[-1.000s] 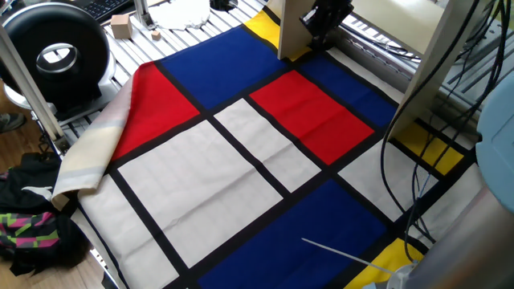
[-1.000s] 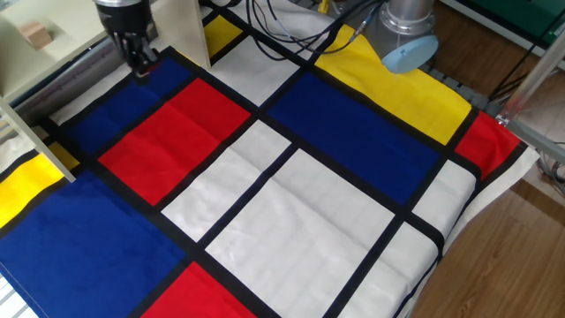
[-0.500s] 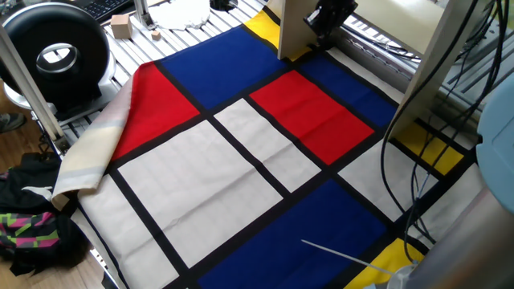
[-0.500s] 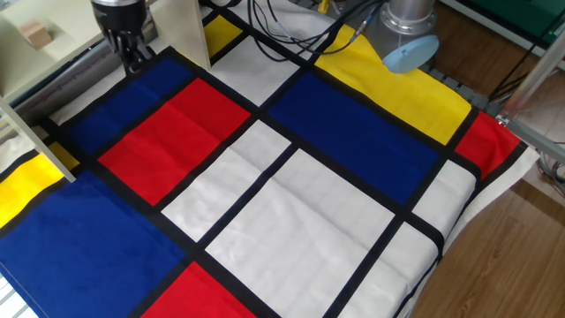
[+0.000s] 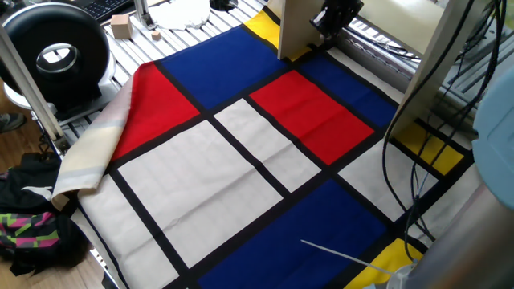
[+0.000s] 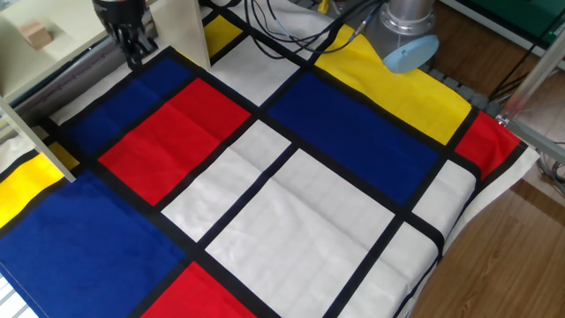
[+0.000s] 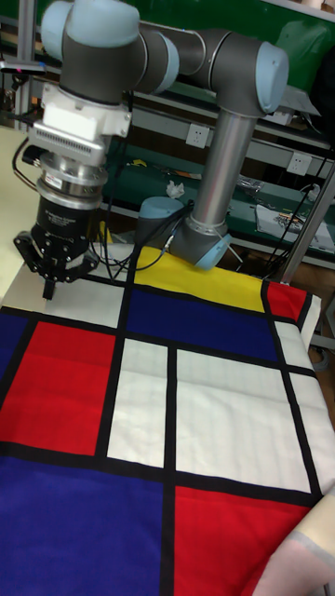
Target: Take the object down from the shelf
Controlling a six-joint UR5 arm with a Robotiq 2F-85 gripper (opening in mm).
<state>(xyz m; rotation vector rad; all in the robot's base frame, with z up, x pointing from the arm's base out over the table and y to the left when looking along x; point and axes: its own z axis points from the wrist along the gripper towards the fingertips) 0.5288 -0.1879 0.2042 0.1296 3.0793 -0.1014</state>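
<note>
The object [image 6: 35, 34], a tiny tan block, rests on the flat board of the shelf [image 6: 181, 26] at the far left of the other fixed view. It is hidden in the remaining views. My gripper [image 6: 137, 60] hangs point-down to the right of the object, beside the shelf's upright board [image 5: 291, 28], high above the blue patch of the cloth. Its fingers look shut with nothing between them, seen best in the tall fixed view [image 7: 46, 291]. In one fixed view the gripper [image 5: 328, 22] sits between the shelf's two uprights.
A cloth of red, blue, white and yellow patches [image 5: 241, 160] covers the table. A larger pale wooden cube [image 5: 120, 26] and a black round device [image 5: 55, 52] stand off the cloth. Cables [image 5: 401, 168] trail beside the robot base [image 6: 406, 35].
The gripper has edged toward the shelf. The tan block has not moved.
</note>
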